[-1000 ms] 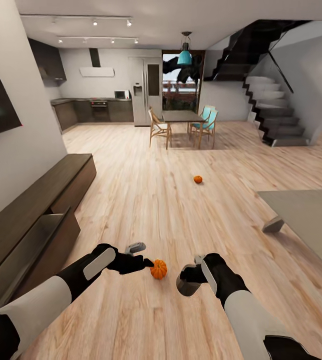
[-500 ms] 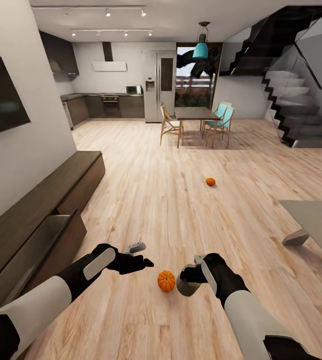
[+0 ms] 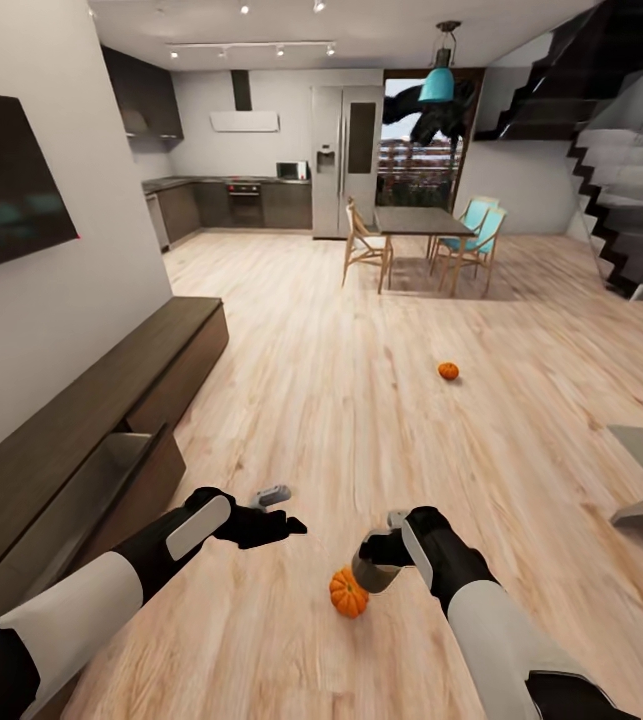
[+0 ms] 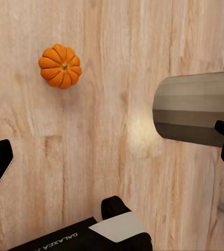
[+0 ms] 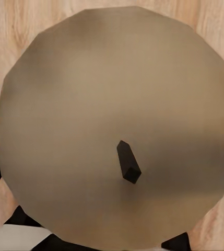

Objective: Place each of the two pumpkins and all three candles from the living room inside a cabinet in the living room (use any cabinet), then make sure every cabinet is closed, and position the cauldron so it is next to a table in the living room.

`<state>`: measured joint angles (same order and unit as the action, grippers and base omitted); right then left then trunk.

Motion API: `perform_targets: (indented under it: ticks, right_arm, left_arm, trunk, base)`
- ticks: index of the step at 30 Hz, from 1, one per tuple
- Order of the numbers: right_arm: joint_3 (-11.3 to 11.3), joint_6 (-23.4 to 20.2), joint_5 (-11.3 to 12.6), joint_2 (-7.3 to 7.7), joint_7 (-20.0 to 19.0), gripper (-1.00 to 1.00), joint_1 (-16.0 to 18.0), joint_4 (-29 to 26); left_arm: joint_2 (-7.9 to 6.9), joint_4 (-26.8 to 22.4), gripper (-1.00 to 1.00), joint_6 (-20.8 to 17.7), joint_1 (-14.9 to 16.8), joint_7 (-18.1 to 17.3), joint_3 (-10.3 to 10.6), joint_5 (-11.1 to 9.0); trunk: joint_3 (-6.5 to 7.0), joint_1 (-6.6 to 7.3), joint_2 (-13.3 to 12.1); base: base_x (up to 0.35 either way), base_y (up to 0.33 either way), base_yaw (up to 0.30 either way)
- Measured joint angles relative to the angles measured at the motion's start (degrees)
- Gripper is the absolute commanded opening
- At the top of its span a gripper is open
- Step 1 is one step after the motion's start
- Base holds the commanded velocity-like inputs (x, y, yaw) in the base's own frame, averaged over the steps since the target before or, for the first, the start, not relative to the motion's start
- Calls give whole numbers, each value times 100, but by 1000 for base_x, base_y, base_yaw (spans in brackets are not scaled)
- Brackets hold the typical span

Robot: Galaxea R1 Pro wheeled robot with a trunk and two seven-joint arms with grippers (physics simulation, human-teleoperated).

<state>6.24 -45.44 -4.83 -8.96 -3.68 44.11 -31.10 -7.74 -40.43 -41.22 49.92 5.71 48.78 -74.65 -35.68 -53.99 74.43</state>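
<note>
The robot stands on the wood floor with both arms held out low in front of it. The right claw [image 3: 379,562] grips a fat grey-tan candle [image 3: 373,572]; in the right wrist view its round top with a short black wick [image 5: 128,162] looks up at us, and dark finger parts show at the candle's edges. The left claw [image 3: 283,523] holds nothing, and its fingers look spread apart. A pumpkin [image 3: 348,592] sits on the floor just beside the candle, at about 7 o'clock from it. A second pumpkin [image 3: 448,371] lies well apart, up the room at about 1 o'clock from the robot. The cabinet [image 3: 81,420] runs along the wall at about 10 o'clock, and one drawer [image 3: 111,475] is pulled out, with its pale inside showing. I think the step in hand is putting the candle away. Next the robot needs to turn toward 10 o'clock, roll close to the open drawer, hold the candle over it and let go. After that the near pumpkin is an easy pick for the free left claw. The drawer must be pushed shut later.
</note>
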Motion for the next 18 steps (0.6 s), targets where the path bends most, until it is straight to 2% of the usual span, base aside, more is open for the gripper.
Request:
perform_targets:
  ticks: [12, 18]
  right_arm:
    - [0, 0, -5, 0, 0, -100, 0, 0]
    - [0, -2, -9, 0, 6, -100, 0, 0]
  left_arm:
    - [0, 0, 100, 0, 0, 2, 0, -5]
    - [0, 8, 100, 0, 0, 7, 0, -5]
  trunk:
    - [-101, 0, 0]
    - [-149, 0, 0]
  base:
    - [316, 0, 166]
    - [184, 0, 176]
